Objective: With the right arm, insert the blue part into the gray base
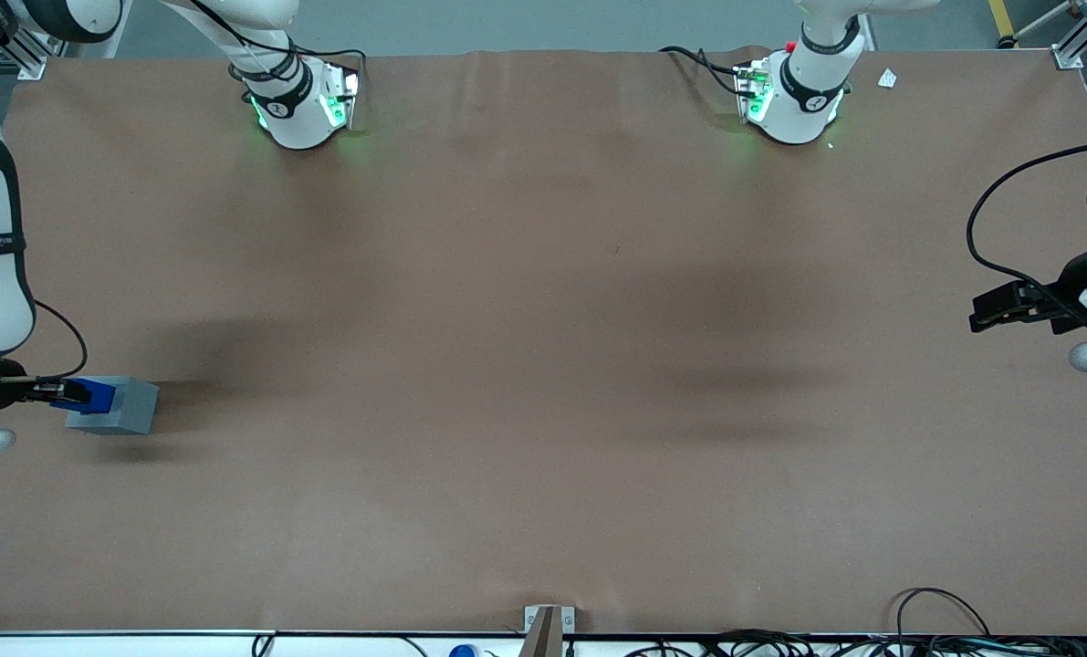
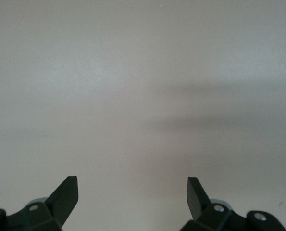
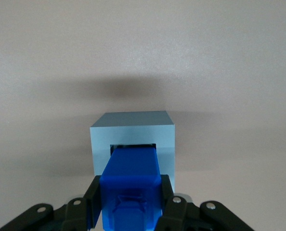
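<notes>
The gray base [image 1: 121, 406] hangs above the brown table at the working arm's end, with its recess facing sideways toward my gripper. In the right wrist view the base [image 3: 133, 132] shows its square recess. The blue part [image 1: 96, 394] is held in my gripper [image 1: 70, 392], which is shut on it. The blue part [image 3: 131, 185] has its leading end in the mouth of the recess, and both black fingers [image 3: 93, 196] press on its sides.
The brown table [image 1: 543, 365] spreads wide toward the parked arm's end. Both arm bases [image 1: 301, 105] stand along the table edge farthest from the front camera. Cables [image 1: 926, 630] lie along the edge nearest that camera.
</notes>
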Robot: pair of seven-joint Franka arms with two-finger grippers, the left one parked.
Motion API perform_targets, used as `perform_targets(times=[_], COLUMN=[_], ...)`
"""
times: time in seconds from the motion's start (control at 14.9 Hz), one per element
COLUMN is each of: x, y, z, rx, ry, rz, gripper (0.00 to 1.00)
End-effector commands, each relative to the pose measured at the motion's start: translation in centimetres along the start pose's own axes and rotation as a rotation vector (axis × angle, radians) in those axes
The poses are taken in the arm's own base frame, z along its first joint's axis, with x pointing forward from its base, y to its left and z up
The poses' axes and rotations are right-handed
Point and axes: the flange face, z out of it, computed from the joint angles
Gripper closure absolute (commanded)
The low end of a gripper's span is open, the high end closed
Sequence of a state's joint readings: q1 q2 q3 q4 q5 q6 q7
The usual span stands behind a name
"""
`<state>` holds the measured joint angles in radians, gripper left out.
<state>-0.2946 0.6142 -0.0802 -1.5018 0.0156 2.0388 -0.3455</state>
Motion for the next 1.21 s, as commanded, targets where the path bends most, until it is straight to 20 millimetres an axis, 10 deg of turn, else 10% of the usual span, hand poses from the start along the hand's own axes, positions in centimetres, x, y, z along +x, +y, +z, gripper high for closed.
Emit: perform_targets(times=[0.0, 0.6, 1.14], x=[0.31, 0.38, 0.40], y=[0.11, -0.04, -0.05], z=[2.07, 2.81, 2.97], rx=[-0.005, 0.004, 0.006], ry=[0.002, -0.005, -0.008], rz=[-0.003, 0.001, 0.001], gripper=[0.78, 0.77, 0.57])
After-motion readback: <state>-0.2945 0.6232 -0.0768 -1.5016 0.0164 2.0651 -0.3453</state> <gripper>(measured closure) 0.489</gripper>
